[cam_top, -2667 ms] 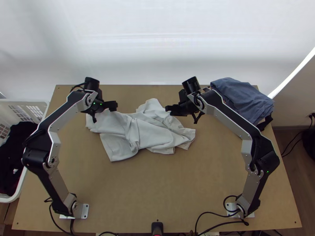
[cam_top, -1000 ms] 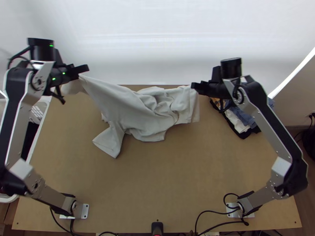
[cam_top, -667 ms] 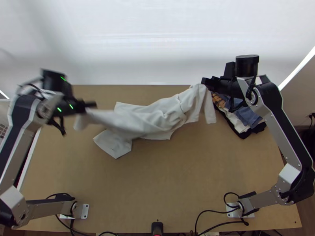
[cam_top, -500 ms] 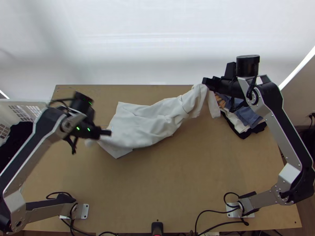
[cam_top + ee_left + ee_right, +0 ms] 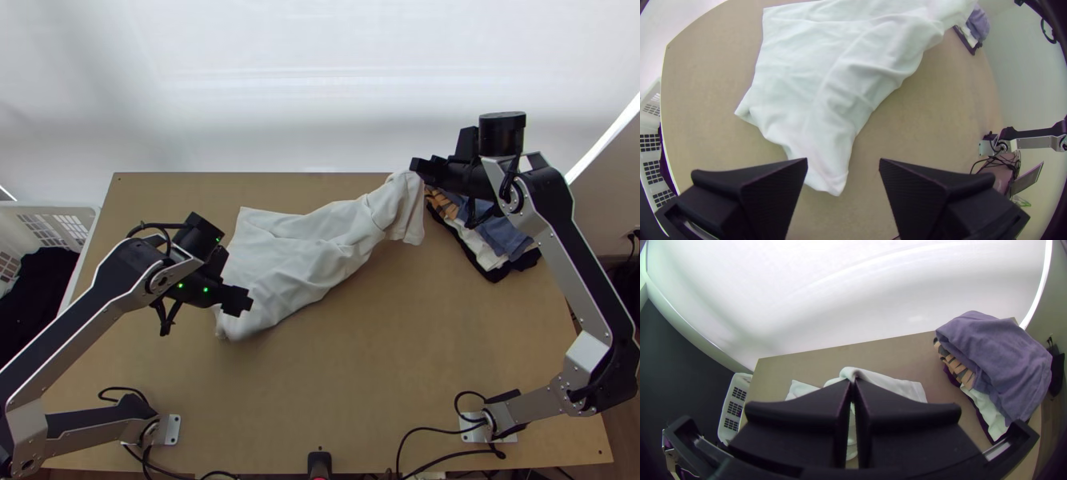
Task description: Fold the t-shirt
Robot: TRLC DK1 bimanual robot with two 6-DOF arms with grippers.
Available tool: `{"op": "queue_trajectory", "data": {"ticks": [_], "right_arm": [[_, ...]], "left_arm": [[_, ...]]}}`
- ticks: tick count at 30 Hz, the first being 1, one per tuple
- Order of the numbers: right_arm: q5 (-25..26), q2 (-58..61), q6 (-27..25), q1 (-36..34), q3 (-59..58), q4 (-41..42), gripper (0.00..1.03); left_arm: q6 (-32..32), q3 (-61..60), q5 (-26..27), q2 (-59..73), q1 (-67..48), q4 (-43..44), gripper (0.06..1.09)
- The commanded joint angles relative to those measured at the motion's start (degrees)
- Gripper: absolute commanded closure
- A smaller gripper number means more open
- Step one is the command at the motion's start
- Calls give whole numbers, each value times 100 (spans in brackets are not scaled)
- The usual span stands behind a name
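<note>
T-shirt folding looks barely begun: the white t-shirt runs slantwise between the two pincers, part resting on the table, part lifted and gathered. The right pincer grips a bunched bit, its fingers closed on the cloth, with loose fabric draping below. The left pincer stands wide and empty; the shirt's narrow near end shows in the gap, unpinched. Beyond that pincer the body lies fairly flat, creasing toward the right one. Whether any of it is doubled over, I cannot tell.

No neat fold is made. Left to do, I judge: set down the raised end, smooth the shirt out, fold sleeves and body, and probably add it to the pile of clothes just beside the right pincer. Well apart from the left pincer, on its outer side, is a white basket with dark cloth.
</note>
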Motion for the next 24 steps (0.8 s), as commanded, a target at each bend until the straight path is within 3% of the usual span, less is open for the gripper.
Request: {"op": "queue_trajectory", "data": {"ticks": [1,8,11,16,24], "right_arm": [[55,82,136,23,-54,29,100],[46,100,171,76,-107,29,100],[46,126,180,146,-98,29,100],[55,153,259,181,-80,143,100],[55,179,294,190,-63,213,100]], "left_arm": [[76,341,53,22,202,-10,10],[225,1009,150,672,1380,430,10],[-3,1369,501,1393,1872,403,10],[-293,1739,853,2289,2171,781,11],[-399,2398,818,3370,2188,975,11]]}}
